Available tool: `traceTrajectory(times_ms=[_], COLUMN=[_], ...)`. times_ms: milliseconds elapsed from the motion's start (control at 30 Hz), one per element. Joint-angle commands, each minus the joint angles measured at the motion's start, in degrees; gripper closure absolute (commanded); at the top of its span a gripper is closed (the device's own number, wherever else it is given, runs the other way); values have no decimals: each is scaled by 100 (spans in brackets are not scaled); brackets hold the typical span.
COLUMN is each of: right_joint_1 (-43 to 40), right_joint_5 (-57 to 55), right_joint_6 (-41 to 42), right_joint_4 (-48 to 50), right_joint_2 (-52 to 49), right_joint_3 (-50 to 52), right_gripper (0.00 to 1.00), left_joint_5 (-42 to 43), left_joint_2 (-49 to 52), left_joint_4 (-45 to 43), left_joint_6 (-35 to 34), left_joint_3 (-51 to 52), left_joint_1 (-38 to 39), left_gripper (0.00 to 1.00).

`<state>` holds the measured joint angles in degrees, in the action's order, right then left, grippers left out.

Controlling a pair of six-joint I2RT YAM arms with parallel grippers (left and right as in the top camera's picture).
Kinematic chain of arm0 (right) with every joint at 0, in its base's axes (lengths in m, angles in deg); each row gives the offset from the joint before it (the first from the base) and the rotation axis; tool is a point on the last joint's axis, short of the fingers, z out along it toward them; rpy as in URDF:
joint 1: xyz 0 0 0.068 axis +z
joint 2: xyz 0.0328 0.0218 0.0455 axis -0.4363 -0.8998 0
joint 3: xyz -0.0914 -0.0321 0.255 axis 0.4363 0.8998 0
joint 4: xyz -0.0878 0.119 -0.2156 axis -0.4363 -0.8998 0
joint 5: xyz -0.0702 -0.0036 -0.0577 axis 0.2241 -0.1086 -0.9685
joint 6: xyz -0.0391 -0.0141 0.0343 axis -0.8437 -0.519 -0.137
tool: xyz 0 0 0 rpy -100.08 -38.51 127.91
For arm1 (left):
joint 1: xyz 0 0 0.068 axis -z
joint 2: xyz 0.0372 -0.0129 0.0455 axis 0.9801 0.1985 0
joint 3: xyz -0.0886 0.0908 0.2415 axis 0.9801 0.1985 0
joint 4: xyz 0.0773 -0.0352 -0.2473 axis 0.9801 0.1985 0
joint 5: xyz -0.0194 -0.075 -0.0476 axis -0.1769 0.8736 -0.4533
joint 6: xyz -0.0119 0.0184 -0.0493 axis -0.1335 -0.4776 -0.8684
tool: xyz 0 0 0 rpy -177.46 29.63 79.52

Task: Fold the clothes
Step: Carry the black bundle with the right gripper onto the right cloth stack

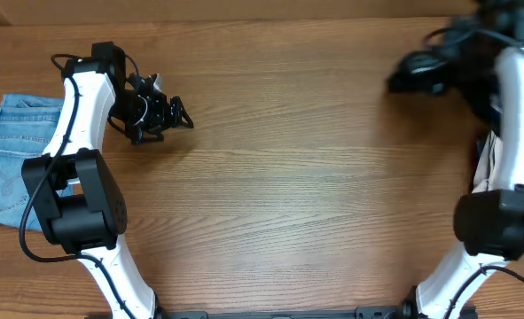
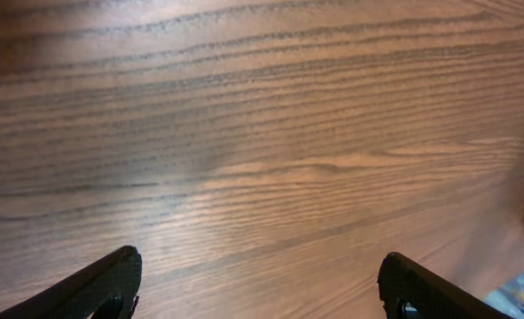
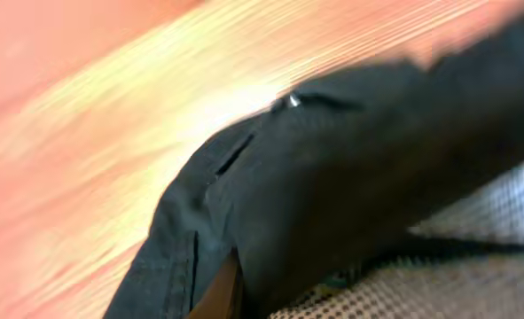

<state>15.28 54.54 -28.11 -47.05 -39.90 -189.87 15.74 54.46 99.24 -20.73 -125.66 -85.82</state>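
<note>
So, overhead view first: the left gripper (image 1: 166, 124) is seen over the far-left part of the table (image 1: 288, 177), its fingers spread with nothing between them. Light-blue jeans (image 1: 4, 159) are laid at the left edge, partly hidden under the left arm (image 1: 80, 97). The right gripper (image 1: 417, 75) is caught as a dark blur near the top right corner. From up there it can't be told where the claw ends and any cloth begins. A bit of white cloth (image 1: 483, 164) is glimpsed beside the right arm (image 1: 519, 106) at the right edge.

Left wrist view: the two fingers (image 2: 111, 283) are set wide apart at the bottom corners. Only bare wood grain is seen between them, and nothing is gripped.

Right wrist view: it's pretty blurry, but most of the frame is filled by the black garment (image 3: 350, 177). It's bunched right up against the camera, so it sits right at the claw, with table wood showing behind it at the upper left. A grey mesh-like fabric (image 3: 457, 257) is seen below the garment at the lower right. The fingers are mostly covered by the cloth, so whether the jaws are closed on the garment can't be told.
</note>
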Motion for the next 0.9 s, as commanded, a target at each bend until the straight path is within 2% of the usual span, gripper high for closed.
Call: traceTrajectory(times_ms=[0, 67, 167, 467, 767, 867], right_joint_1=[-872, -1488, -1923, -2424, -2933, -2994], right_joint_5=[-531, -109, 358, 365, -24, -669], right_joint_6=[-234, -238, -232, -374, -1154, -1204], right_joint_4=[17, 291, 839, 2026, 1845, 1596], right_joint_2=[214, 214, 214, 214, 197, 197], right_joint_3=[-431, -433, -452, -798, -796, -686], right_gripper=[96, 96, 96, 96, 96, 96], left_joint_5=[90, 90, 85, 87, 85, 85], left_joint_2=[39, 39, 39, 39, 39, 39], left_joint_4=[63, 129, 192, 251, 496, 511], left_joint_6=[127, 129, 133, 118, 109, 109], left_joint_3=[-66, -66, -66, -66, -66, -66], left_joint_1=[-22, -22, -20, -20, -20, -20], left_gripper=[12, 12, 12, 14, 15, 15])
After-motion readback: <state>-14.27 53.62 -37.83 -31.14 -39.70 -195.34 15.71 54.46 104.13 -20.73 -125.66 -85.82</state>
